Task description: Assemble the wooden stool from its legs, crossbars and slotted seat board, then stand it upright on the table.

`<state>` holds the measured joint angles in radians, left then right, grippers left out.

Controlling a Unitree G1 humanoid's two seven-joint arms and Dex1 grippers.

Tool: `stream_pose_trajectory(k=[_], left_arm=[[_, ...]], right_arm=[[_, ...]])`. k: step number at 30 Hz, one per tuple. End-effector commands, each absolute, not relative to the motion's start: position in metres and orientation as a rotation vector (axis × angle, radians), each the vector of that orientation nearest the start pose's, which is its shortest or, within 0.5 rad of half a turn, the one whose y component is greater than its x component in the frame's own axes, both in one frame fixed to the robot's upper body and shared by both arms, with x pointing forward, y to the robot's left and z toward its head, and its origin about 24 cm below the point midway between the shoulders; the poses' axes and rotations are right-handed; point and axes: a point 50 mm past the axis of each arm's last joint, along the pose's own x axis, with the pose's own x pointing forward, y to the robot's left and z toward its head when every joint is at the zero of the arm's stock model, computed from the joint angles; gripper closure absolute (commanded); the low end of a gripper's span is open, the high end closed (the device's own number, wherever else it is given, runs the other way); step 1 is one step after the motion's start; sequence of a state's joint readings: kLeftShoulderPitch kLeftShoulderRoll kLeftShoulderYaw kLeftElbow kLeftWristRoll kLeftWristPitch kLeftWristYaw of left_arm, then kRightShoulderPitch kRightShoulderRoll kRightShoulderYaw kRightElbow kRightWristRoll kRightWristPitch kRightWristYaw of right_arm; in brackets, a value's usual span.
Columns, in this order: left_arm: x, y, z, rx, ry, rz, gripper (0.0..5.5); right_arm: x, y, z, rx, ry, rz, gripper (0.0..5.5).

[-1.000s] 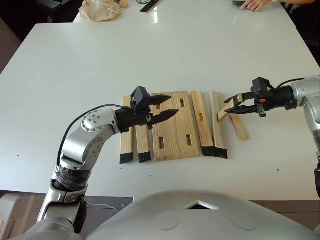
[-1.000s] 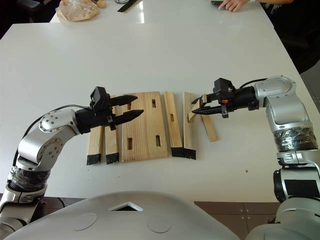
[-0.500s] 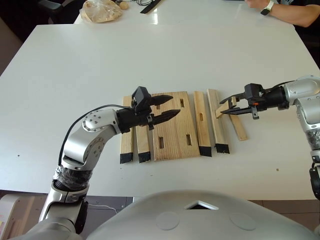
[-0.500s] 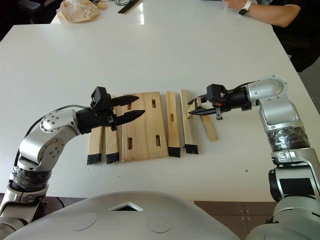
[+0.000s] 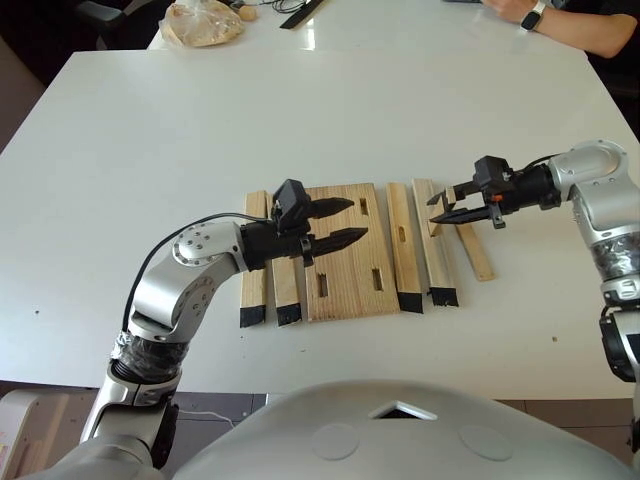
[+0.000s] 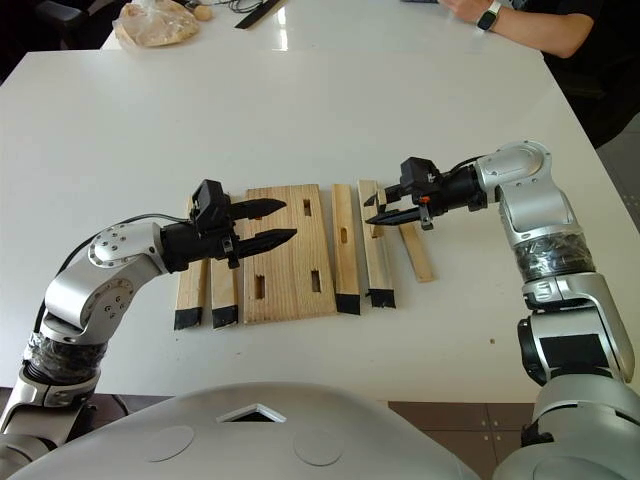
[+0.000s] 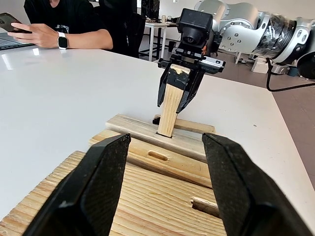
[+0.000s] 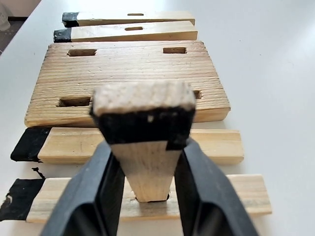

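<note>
Flat on worktop (image 5: 150,150): seat board (image 5: 350,268), two legs (image 5: 254,282) each side. Over board's left half, left tool (image 5: 355,218), fingers apart. Farther right, right tool (image 5: 432,209) clamped on crossbar (image 7: 171,108), near upright, end in rightmost leg (image 5: 439,265) slot.

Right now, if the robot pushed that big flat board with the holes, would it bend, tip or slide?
It looks like thick solid wood, so the board is probably stiff. It lies flat on the glossy table, so a push would likely slide it, not tip it. Sliding sideways, it might nudge the sticks lying alongside.
</note>
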<state>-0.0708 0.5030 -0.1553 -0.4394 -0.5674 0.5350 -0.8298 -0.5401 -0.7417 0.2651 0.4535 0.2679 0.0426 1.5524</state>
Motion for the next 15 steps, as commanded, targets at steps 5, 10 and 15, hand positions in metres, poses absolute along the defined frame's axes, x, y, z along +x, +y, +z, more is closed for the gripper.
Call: stream_pose_trajectory(k=[5,10,15], left_arm=[[0.216,0.126,0.110,-0.041,0.177,-1.225,2.79],[0.216,0.126,0.109,-0.039,0.178,-1.222,2.79],[0.213,0.123,0.111,-0.032,0.169,-1.231,2.79]], right_arm=[[0.262,-0.236,0.038,-0.304,0.749,1.503,4.20],[0.254,-0.241,0.031,-0.353,0.791,1.521,4.20],[0.250,-0.241,0.029,-0.373,0.801,1.545,4.20]])
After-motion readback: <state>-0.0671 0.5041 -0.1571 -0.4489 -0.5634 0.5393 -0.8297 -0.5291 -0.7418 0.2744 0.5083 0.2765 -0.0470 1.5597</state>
